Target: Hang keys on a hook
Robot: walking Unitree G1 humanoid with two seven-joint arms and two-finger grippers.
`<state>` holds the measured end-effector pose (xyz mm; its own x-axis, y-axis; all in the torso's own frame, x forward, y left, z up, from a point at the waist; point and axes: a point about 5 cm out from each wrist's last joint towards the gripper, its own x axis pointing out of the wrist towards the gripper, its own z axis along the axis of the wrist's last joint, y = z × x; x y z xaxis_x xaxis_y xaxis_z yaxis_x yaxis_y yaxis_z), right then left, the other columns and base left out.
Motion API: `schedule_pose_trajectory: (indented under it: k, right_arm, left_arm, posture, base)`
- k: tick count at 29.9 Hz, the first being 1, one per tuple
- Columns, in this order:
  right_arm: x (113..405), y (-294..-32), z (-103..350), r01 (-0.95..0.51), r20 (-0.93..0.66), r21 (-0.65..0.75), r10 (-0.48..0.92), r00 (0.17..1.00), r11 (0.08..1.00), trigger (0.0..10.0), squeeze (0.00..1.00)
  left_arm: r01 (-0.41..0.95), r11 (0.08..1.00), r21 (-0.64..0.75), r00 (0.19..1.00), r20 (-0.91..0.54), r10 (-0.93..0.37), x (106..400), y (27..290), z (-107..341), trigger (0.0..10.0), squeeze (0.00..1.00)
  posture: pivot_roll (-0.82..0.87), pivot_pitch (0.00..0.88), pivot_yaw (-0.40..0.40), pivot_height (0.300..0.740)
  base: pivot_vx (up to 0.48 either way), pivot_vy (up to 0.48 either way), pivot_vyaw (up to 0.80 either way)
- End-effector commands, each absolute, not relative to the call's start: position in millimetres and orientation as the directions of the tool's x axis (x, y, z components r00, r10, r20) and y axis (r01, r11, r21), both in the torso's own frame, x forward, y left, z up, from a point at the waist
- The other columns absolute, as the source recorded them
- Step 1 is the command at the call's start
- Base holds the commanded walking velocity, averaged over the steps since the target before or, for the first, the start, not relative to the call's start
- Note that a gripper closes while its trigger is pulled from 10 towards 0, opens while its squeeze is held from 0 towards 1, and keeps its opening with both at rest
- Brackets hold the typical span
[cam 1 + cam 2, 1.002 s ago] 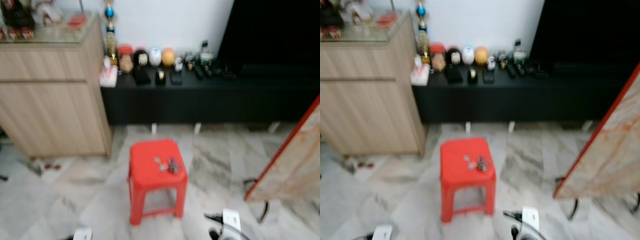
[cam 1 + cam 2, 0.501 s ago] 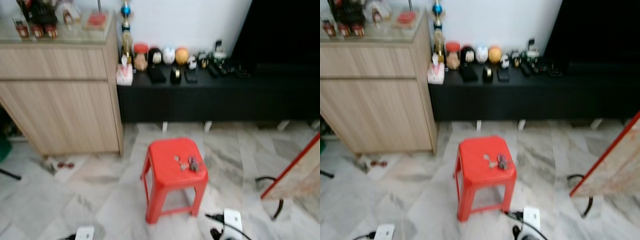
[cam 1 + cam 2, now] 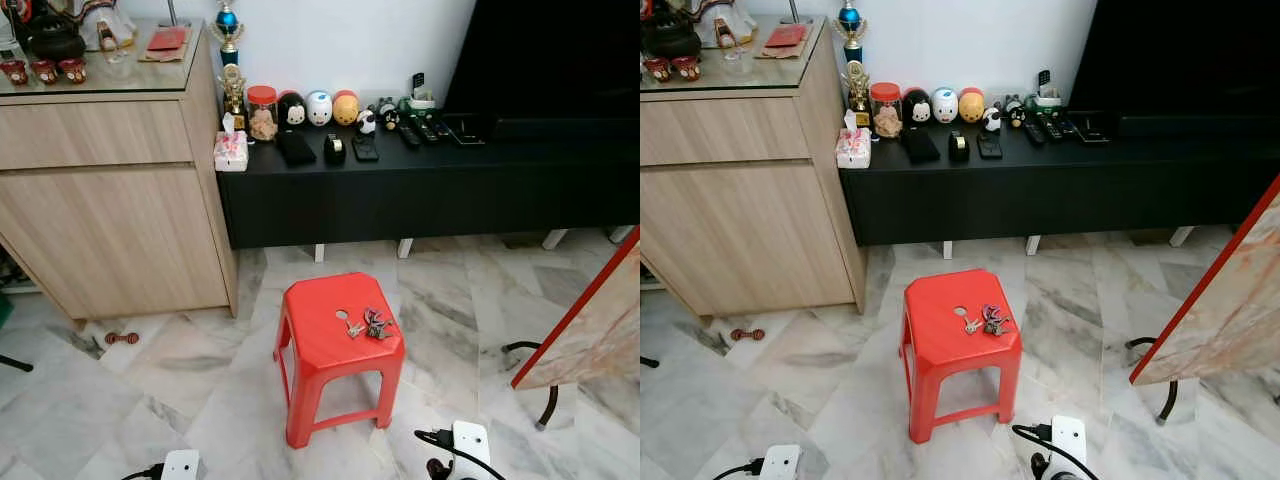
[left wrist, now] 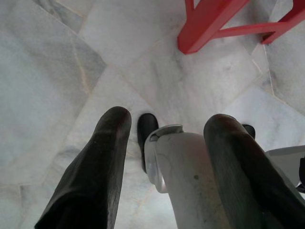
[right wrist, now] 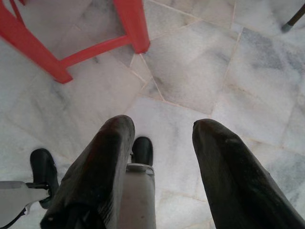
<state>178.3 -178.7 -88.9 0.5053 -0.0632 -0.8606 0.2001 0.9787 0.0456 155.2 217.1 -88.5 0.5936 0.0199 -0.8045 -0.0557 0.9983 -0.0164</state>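
1. The keys [image 3: 371, 324], a small silvery and dark bunch, lie on the red stool [image 3: 320, 345] beside its centre hole.
2. The left gripper [image 4: 164, 129] hangs above the marble floor [image 4: 43, 95], fingers spread and empty.
3. The right gripper [image 5: 162, 131] likewise hangs with fingers apart, holding nothing.

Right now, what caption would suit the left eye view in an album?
A bunch of keys lies on a red stool on marble floor, before a black bench and wooden cabinet.
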Motion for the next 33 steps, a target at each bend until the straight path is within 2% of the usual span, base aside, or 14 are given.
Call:
schedule_pose_trajectory:
  k: [1,5,14,21,26,33]
  right_arm:
    - [179.8,-181.7,-87.8,0.204,-0.853,0.039,-0.074,0.517,0.978,10.0,0.00]
    - [181.0,-182.7,-86.9,0.187,-0.845,0.023,-0.081,0.529,0.982,10.0,0.00]
    - [182.0,-183.0,-86.3,0.176,-0.839,0.022,-0.078,0.538,0.984,10.0,0.00]
    - [182.8,-182.9,-85.8,0.158,-0.835,0.022,-0.068,0.545,0.987,10.0,0.00]
    - [183.4,-183.2,-85.3,0.153,-0.831,0.018,-0.070,0.551,0.988,10.0,0.00]
    - [183.3,-181.6,-85.4,0.172,-0.827,0.056,-0.051,0.560,0.983,10.0,0.00]
  left_arm:
    - [-0.067,0.997,-0.029,0.576,-0.818,0.015,151.3,214.6,-90.9,10.0,0.00]
    - [-0.069,0.997,-0.028,0.573,-0.820,0.017,148.8,216.2,-91.5,10.0,0.00]
    - [-0.075,0.997,-0.024,0.568,-0.823,0.023,145.9,218.9,-92.0,10.0,0.00]
    - [-0.071,0.997,-0.030,0.571,-0.821,0.016,149.1,214.3,-91.9,10.0,0.00]
    - [-0.070,0.997,-0.031,0.571,-0.821,0.015,149.7,213.0,-91.9,10.0,0.00]
    - [-0.070,0.997,-0.032,0.571,-0.821,0.013,149.8,211.3,-92.2,10.0,0.00]
  posture:
    - [0.11,0.000,-0.071,0.740]
    - [0.11,0.000,-0.071,0.740]
    - [0.11,0.000,-0.074,0.740]
    - [0.11,0.000,-0.075,0.740]
    - [0.11,0.000,-0.075,0.740]
    - [0.11,0.000,-0.075,0.740]
  base:
    - [0.000,0.000,0.00]
    - [0.000,0.000,0.00]
    - [0.000,0.000,0.75]
    - [0.000,0.000,0.00]
    - [0.000,0.000,0.71]
    - [0.244,0.000,0.26]
